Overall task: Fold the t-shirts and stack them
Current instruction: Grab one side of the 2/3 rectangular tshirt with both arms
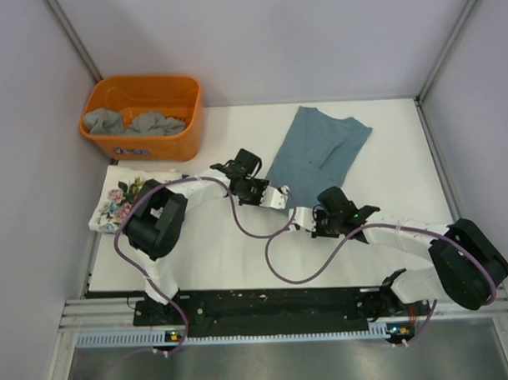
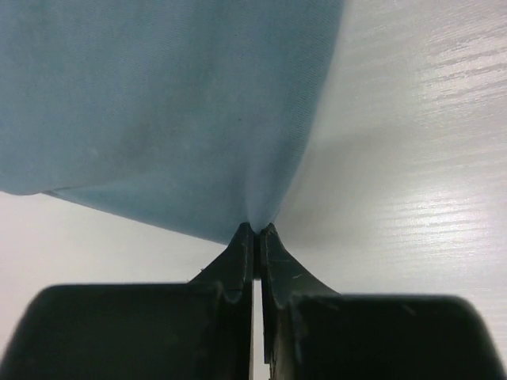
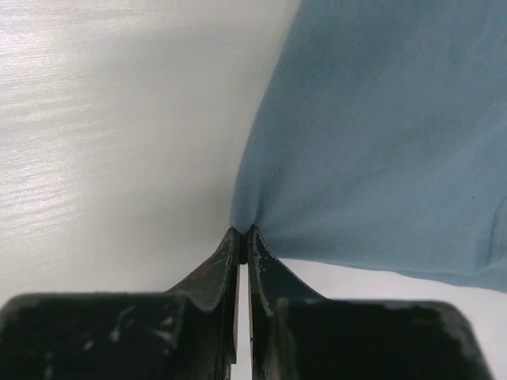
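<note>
Status: blue shirt point(image 1: 319, 150) lies flat mid-bench point(image 1: 386, 160). It's already narrowed, with a sleeve tucked across it, and its long axis runs diagonally from near-left to far-right. On its near edge the left fingers point(image 2: 252, 234) are pinched tight on cloth and the right fingers point(image 3: 238, 236) likewise; no gap shows on either, and fabric fans out from each tip. From above, the two arms reach in from their own sides and meet close together at the shirt's near end, so neither is the nearer one. Key geometry: the whole shirt lies beyond the fingers, away from the bases, stretching toward the far right. In the left wrist view the cloth spreads up and left, in the right wrist view up and right, which suggests the grips face inward toward each other. The exact pinch points are hidden under the wrists in the top view. My read: next is carrying that near edge along the long axis over to the far end to halve the shirt. Both arms need to track that diagonal together or the fold skews. At the left bench edge the floral shirt point(image 1: 117, 203) sits folded, probably the stack spot. Far left, grey shirts point(image 1: 135, 123) are bunched in the orange tub point(image 1: 152, 148), not yet folded.
</note>
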